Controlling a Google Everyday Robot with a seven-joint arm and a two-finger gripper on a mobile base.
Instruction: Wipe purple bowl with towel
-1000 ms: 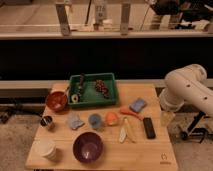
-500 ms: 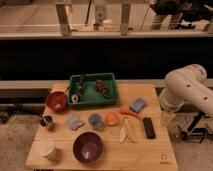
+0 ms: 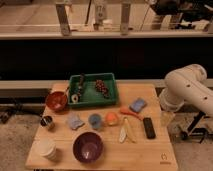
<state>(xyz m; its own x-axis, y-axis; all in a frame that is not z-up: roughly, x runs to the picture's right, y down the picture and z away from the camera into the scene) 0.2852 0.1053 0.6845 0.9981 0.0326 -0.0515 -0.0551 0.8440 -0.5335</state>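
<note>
While the white arm (image 3: 186, 91) hangs off the right side of the wooden table (image 3: 150, 156), its gripper (image 3: 167, 119) sits raised beside the table's right edge, near a flat black object (image 3: 149, 127) and well apart from everything on the left half; how wide it stands, and whether it has hold of anything, cannot be made out. The purple bowl (image 3: 88, 146) stands upright at the front of the table, left of centre, with a white cup (image 3: 48, 148) just beside it on the left. Behind the bowl lies a crumpled blue-grey cloth (image 3: 75, 121) (seemingly the towel), flat on the wood and apart from the bowl, with a small blue cup (image 3: 95, 120) and an orange fruit (image 3: 111, 118) in a row to its right. A small dark can (image 3: 47, 122) stands near the left edge, and a red bowl (image 3: 56, 100) sits behind it. At the back, a green tray (image 3: 90, 93) holds a bunch of dark grapes (image 3: 102, 87) on its right side and some darker items on its left that are too blurred to name. Right of centre lie an orange-red carrot-like piece (image 3: 129, 112), a blue sponge (image 3: 138, 105) behind it, and a pale elongated item (image 3: 125, 132) in front, just left of the black object.
</note>
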